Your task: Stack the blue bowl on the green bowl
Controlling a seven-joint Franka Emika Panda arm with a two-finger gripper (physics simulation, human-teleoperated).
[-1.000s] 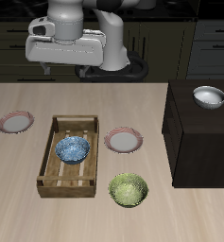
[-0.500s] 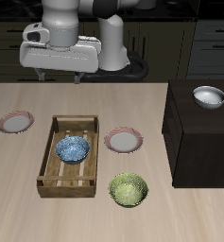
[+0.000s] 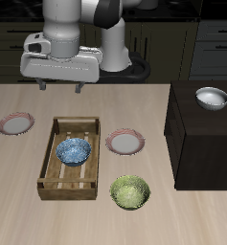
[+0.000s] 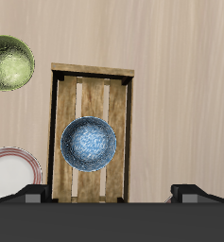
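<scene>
Nearest the front edge of the wooden surface (image 3: 19,182) sits the green bowl (image 3: 130,191), upright and empty, just off the front corner of the slatted wooden tray (image 3: 50,163). Inside that tray, resting on the slats about midway along, is the blue bowl (image 3: 74,150), clear of the tray walls. Beside the tray lies a red-rimmed plate (image 3: 125,143); a second red-rimmed plate (image 3: 15,123) lies on the tray's other side, a little farther back. A white-grey bowl (image 3: 212,97) stands on the dark cabinet (image 3: 201,144). Farthest back, the gripper (image 3: 59,86) hangs high above the tray's far end, jaws spread wide, holding nothing
</scene>
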